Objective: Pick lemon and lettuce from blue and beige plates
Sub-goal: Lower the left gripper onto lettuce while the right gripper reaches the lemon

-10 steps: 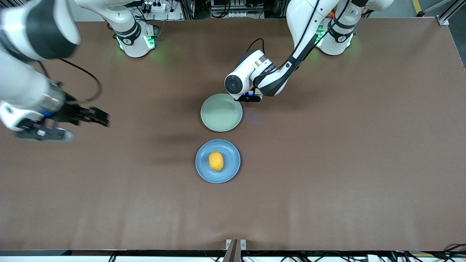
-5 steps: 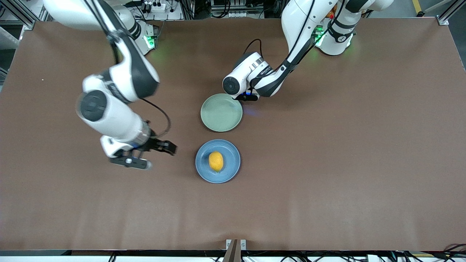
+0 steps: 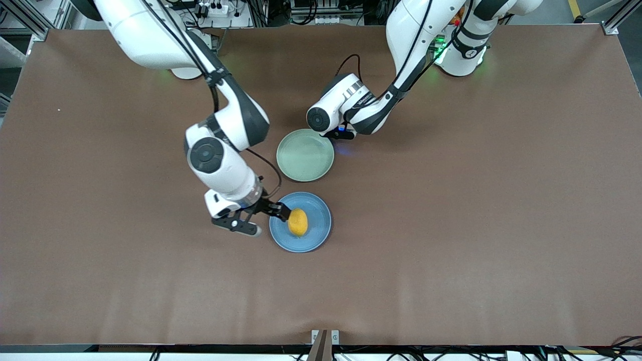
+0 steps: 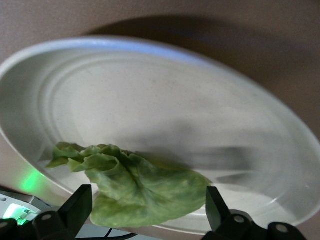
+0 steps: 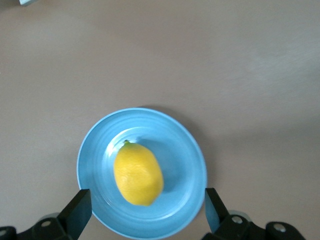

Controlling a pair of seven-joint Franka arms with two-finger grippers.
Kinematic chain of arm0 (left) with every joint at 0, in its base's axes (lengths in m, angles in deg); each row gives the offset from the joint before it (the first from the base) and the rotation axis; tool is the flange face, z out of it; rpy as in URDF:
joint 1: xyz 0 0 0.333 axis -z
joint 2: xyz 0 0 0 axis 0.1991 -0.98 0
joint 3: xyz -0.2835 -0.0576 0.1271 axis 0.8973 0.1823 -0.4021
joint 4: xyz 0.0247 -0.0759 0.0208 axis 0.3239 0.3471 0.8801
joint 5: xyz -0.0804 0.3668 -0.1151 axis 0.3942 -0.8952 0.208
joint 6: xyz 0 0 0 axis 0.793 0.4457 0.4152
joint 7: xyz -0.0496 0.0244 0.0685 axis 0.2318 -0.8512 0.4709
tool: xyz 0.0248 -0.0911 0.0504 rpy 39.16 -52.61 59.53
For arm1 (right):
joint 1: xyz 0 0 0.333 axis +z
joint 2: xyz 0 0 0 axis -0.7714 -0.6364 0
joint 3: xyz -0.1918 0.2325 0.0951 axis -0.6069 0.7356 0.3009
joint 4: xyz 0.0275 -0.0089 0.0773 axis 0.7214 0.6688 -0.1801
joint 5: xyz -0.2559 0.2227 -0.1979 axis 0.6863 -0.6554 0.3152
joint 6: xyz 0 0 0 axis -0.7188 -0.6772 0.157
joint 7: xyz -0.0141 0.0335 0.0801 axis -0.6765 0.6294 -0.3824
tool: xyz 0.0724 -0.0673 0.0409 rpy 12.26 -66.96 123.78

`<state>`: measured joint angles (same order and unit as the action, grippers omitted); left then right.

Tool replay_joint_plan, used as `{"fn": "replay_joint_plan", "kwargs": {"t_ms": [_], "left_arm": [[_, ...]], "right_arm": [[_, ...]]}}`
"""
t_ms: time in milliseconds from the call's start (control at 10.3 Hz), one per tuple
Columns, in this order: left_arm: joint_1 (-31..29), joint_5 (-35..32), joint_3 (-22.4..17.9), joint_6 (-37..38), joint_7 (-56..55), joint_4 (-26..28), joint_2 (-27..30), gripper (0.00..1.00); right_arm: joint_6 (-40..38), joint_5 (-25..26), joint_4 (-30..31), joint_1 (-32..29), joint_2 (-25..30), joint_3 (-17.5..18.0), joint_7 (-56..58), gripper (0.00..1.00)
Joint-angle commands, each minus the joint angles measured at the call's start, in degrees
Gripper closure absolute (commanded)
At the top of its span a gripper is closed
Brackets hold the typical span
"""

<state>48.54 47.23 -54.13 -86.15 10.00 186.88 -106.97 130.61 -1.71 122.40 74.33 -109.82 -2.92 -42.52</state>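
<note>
Front view: the lemon (image 3: pixel 298 222) lies on the blue plate (image 3: pixel 316 235), a little off the plate's middle toward the right arm's end of the table. Its long axis runs roughly from the robots' bases toward the front camera. The right gripper (image 3: pixel 279 212) hangs over that plate's rim, reaching in from the right arm's end, its dark fingertips (image 3: pixel 282 211) just beside the lemon; whether they touch it cannot be told here. The beige plate (image 3: pixel 305 154), pale green-grey in this light, sits farther from the camera than the blue one, the two plates near but apart. The left gripper (image 3: pixel 341 133) is low at that plate's rim, mostly hidden under its own wrist. The table (image 3: pixel 501 200) is covered in plain brown, and beside the arm bases there are cables and equipment.

Left wrist view: the lettuce (image 4: pixel 131 187), a crumpled green leaf, lies on the beige plate (image 4: pixel 210 110) near its rim, its length running across between the left gripper's (image 4: pixel 150 207) two fingers (image 4: pixel 77 205), which stand wide apart and hold nothing.

Right wrist view: the lemon (image 5: pixel 138 174) lies on the blue plate (image 5: pixel 187 155), with its small stem nub pointing away from the right gripper (image 5: pixel 145 210). The fingers (image 5: pixel 76 209) are spread wide, empty, one at either side of the plate.
</note>
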Motion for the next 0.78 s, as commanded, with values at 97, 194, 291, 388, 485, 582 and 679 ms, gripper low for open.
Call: {"fn": "replay_joint_plan", "kwargs": {"t_ms": [97,194,291,388,485,582,679], "left_arm": [[0.21,1.45,-0.09,0.39,2.01,-0.19,-0.37,0.00],[0.21,1.53,-0.09,0.65,3.14,0.16,-0.37,0.00],[0.21,1.53,-0.09,0.66,3.24,0.60,-0.37,0.00],[0.21,1.53,-0.09,0.66,3.24,0.87,-0.37,0.00],[0.47,1.62,0.00,0.66,3.24,1.22,-0.37,0.00],[0.56,1.62,0.00,0.66,3.24,1.31,-0.37,0.00],[0.56,1.71,0.17,0.66,3.15,1.31,-0.37,0.24]], "right_arm": [[3.65,6.16,-1.96,2.43,-4.58,0.12,-7.16,0.00],[3.65,6.44,-2.13,2.69,-5.46,0.12,-7.69,0.00],[3.65,6.70,-3.27,3.48,-6.42,-0.05,-8.05,0.00],[3.74,7.05,-4.84,4.36,-7.91,-0.40,-9.10,0.00],[3.74,8.45,-6.43,4.80,-9.58,-0.49,-9.98,0.00],[3.74,10.55,-7.22,4.98,-11.16,-0.49,-11.38,0.00],[3.83,12.05,-8.19,5.24,-12.66,-0.49,-12.61,0.00]]}}
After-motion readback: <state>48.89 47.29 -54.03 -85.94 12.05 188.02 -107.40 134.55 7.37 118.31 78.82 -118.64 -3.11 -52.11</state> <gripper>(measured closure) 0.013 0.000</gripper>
